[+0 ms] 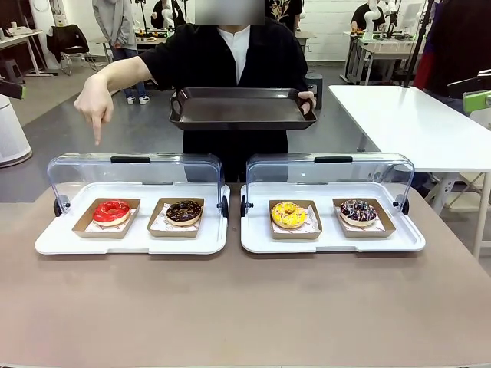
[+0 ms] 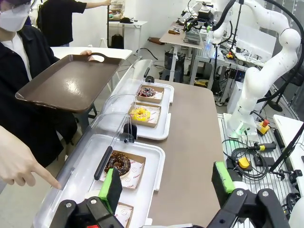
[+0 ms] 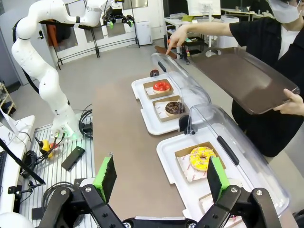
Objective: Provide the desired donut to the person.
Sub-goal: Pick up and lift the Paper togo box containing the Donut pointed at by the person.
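One box is half hidden behind the left gripper, held open like the right gripper; four donuts are boxed on two trays.

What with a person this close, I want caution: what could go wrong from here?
The pointing hand hangs over the left case's lid, so an arm reaching for the red donut could strike it. The chocolate donut sits beside the red one; a wrong pick is possible. The tray is held one-handed and may tip.
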`<state>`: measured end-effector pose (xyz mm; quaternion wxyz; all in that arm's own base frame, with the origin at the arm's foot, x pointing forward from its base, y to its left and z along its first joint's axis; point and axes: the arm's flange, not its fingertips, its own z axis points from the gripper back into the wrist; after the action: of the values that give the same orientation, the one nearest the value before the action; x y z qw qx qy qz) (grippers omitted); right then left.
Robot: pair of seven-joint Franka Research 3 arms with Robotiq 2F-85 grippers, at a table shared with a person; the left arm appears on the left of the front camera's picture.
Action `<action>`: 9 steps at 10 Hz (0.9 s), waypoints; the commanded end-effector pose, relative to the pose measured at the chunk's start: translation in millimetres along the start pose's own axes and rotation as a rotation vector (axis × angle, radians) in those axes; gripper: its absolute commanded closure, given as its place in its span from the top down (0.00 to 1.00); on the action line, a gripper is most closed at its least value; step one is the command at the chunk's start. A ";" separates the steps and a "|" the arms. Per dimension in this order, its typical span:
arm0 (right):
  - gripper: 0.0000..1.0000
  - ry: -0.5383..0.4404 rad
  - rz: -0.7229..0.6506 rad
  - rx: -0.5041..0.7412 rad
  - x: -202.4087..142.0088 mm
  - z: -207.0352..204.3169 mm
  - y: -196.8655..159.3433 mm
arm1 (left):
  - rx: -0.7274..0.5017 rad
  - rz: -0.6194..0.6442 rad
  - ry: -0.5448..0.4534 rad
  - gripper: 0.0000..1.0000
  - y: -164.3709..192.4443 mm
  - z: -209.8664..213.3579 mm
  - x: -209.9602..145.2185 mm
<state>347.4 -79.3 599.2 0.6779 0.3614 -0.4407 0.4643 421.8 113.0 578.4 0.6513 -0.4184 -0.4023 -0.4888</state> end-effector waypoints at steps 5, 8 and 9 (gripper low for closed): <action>1.00 -0.019 0.005 0.009 1.5 -2.2 -1.7 | -0.012 -0.060 0.233 1.00 1.1 -17.4 30.0; 1.00 -0.019 0.005 0.009 1.5 -2.2 -1.7 | -0.072 -0.107 0.585 1.00 -5.3 -66.7 55.7; 1.00 -0.019 0.005 0.009 1.5 -2.2 -1.7 | -0.076 -0.121 0.685 1.00 -2.3 -87.3 55.5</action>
<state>347.7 -78.2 599.2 0.6779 0.3616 -0.4395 0.4653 436.2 24.8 610.1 0.6927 -0.2663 -0.2045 -0.6383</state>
